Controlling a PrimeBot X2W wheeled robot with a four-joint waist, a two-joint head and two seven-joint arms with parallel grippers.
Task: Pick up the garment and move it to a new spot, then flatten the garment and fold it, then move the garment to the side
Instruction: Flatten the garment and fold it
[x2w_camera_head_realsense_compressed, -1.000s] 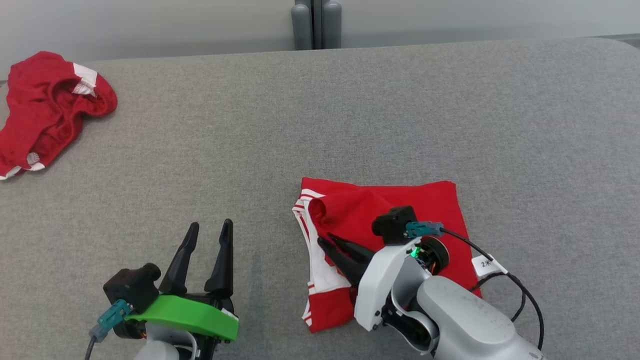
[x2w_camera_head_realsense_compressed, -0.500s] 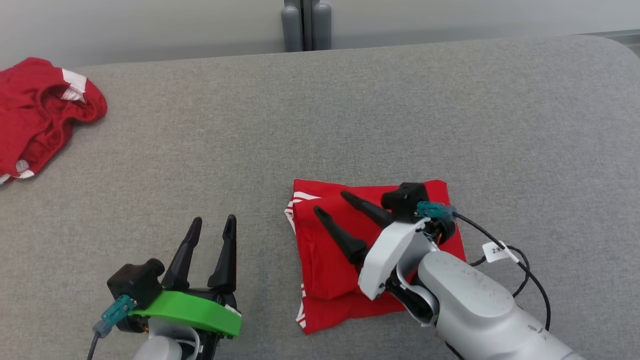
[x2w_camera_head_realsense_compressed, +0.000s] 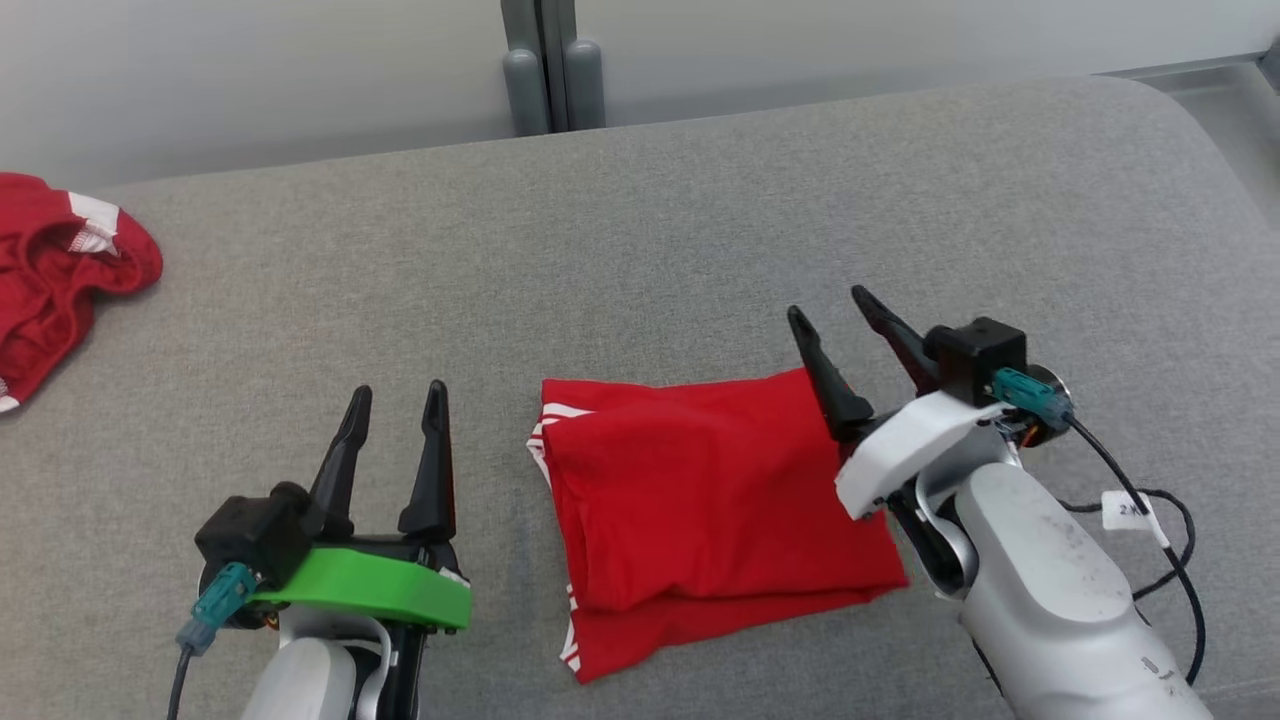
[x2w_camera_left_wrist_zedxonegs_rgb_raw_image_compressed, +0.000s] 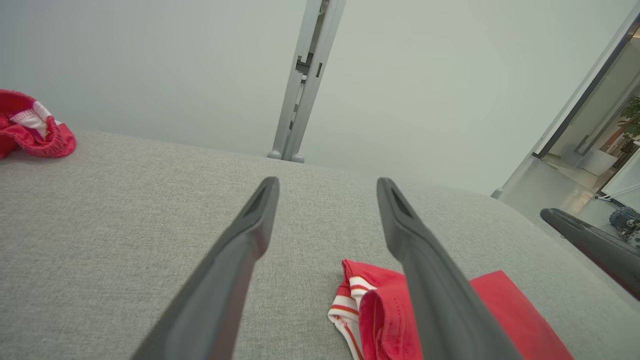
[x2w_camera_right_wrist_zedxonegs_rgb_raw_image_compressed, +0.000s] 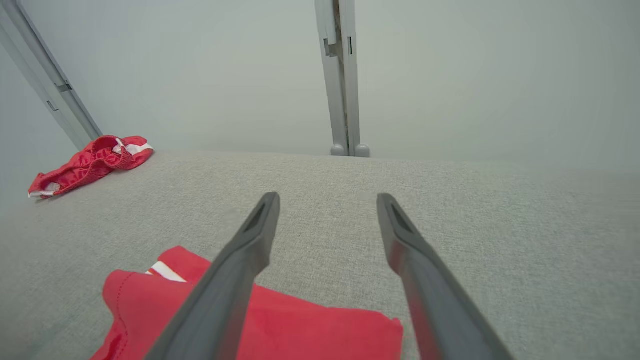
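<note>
The garment (x2w_camera_head_realsense_compressed: 700, 500) is red with white stripes at its left edge and lies folded flat on the grey padded surface (x2w_camera_head_realsense_compressed: 640, 240), near its front middle. The left wrist view catches its striped corner (x2w_camera_left_wrist_zedxonegs_rgb_raw_image_compressed: 370, 310), and the right wrist view its far edge (x2w_camera_right_wrist_zedxonegs_rgb_raw_image_compressed: 300, 320). My right gripper (x2w_camera_head_realsense_compressed: 835, 312) stands open just past the garment's far right corner, fingers raised, holding nothing. My left gripper (x2w_camera_head_realsense_compressed: 396, 400) is open to the garment's left, apart from it, with empty jaws.
A second red garment (x2w_camera_head_realsense_compressed: 55, 270) lies crumpled at the far left of the surface, also seen from the right wrist (x2w_camera_right_wrist_zedxonegs_rgb_raw_image_compressed: 90, 162) and left wrist (x2w_camera_left_wrist_zedxonegs_rgb_raw_image_compressed: 30, 125). A grey post (x2w_camera_head_realsense_compressed: 545, 75) stands behind the back edge. The surface rounds off at the right.
My right gripper let go of the garment's top layer, which now lies flat, and drew back to the right and up. The head camera shifted, so the scene slid left.
</note>
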